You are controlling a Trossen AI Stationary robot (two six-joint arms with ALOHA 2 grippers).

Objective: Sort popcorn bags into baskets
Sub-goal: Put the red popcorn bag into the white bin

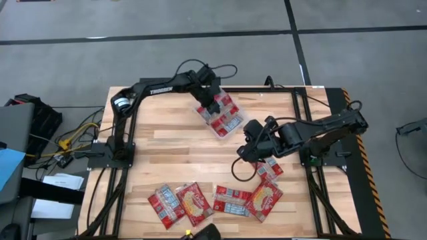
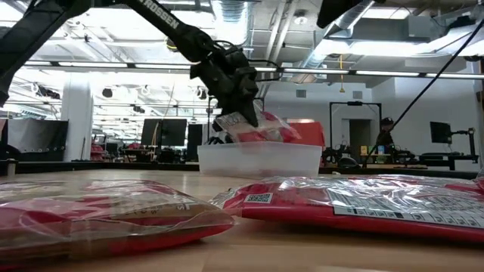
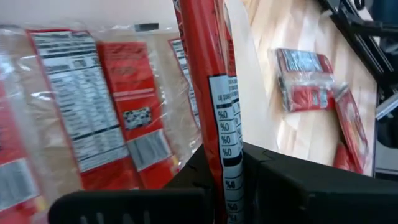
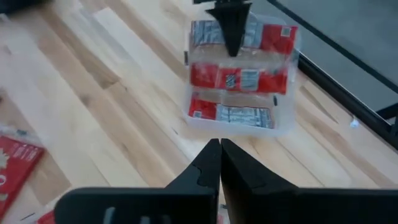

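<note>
Over the clear tub (image 1: 219, 115) at the desk's (image 1: 173, 153) far side, the left claw (image 1: 212, 103) pinches a popcorn bag (image 3: 217, 118) edge-on above packed bags. Mid-desk, the right claw (image 1: 247, 152) hangs closed, empty, with loose bags (image 1: 217, 201) along the near edge.

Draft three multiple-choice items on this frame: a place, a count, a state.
1. The left gripper is: A over the basket; B over the table's front edge; C off the table.
2. Popcorn bags lying on bare wood: A two; B five; C nine.
3. The right gripper is: A open; B shut, empty; C shut on a packet.
Key: 1 A, the high view shows it above the tub, clamping a held bag. 2 B, five lie outside it. 3 B, its fingers meet with nothing between.
</note>
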